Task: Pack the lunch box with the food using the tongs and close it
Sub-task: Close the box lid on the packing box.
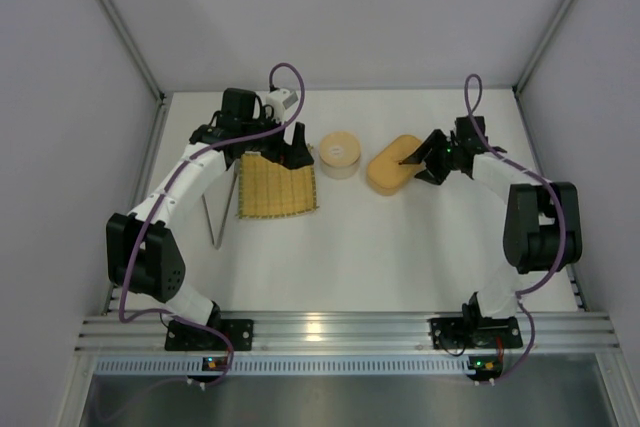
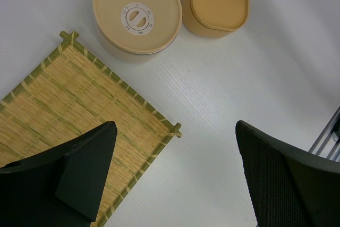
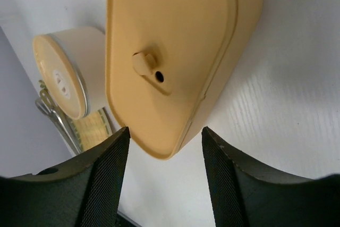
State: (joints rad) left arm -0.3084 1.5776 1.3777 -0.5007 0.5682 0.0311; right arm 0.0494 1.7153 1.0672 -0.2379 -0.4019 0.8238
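Observation:
The lunch box (image 1: pixel 390 167) is a yellow-orange oblong standing right of centre with its lid on; the lid's small knob (image 3: pixel 143 62) shows in the right wrist view. My right gripper (image 1: pixel 420 165) sits at the box's right end. Its jaws (image 3: pixel 164 152) are open, the box's near end (image 3: pixel 159 142) lies just beyond the fingertips, and nothing is held. My left gripper (image 1: pixel 296 152) hovers open (image 2: pixel 175 131) over the table by the mat's corner. The tongs (image 1: pixel 211 227) lie on the table left of the mat. No food is in view.
A square woven mat (image 1: pixel 277 187) lies left of centre, bare in the left wrist view (image 2: pixel 69 110). A round bowl with a tan lid (image 1: pixel 339 154) stands between the mat and the lunch box, close against the box (image 2: pixel 215 1). White walls enclose the table.

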